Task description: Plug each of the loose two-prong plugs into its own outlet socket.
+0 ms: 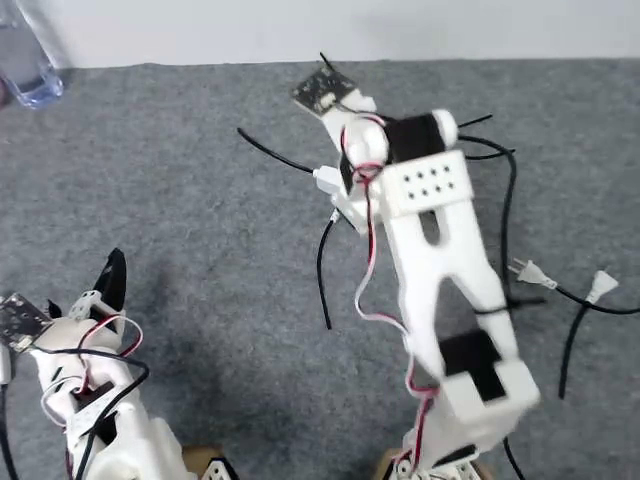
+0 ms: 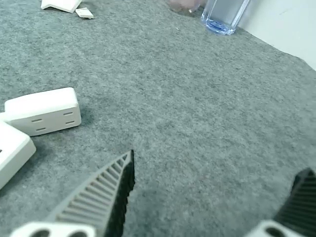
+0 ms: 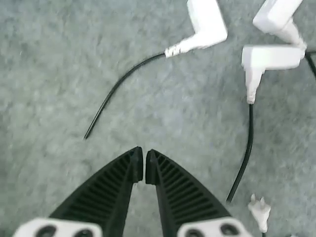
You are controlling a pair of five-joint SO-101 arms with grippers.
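Observation:
My right gripper [image 3: 144, 159] is shut with nothing in it, low over the grey carpet. Beyond its tips lie three white outlet blocks [image 3: 206, 23], [image 3: 270, 58], [image 3: 277, 15] on black cords. A loose two-prong plug [image 3: 258, 210] lies off to one side of that gripper. From above, two loose white plugs [image 1: 529, 272], [image 1: 601, 285] lie to the right of the right arm [image 1: 440, 260], which covers most of an outlet block [image 1: 328, 181]. My left gripper [image 2: 217, 168] is open and empty at the lower left [image 1: 105, 285], with white socket blocks [image 2: 45, 110] nearby.
A clear plastic bottle [image 1: 27, 62] stands at the far left corner by the white wall. Black cords [image 1: 322, 262] trail across the carpet around the right arm. Small white pieces [image 2: 60, 4] lie farther off. Open carpet spreads between the two arms.

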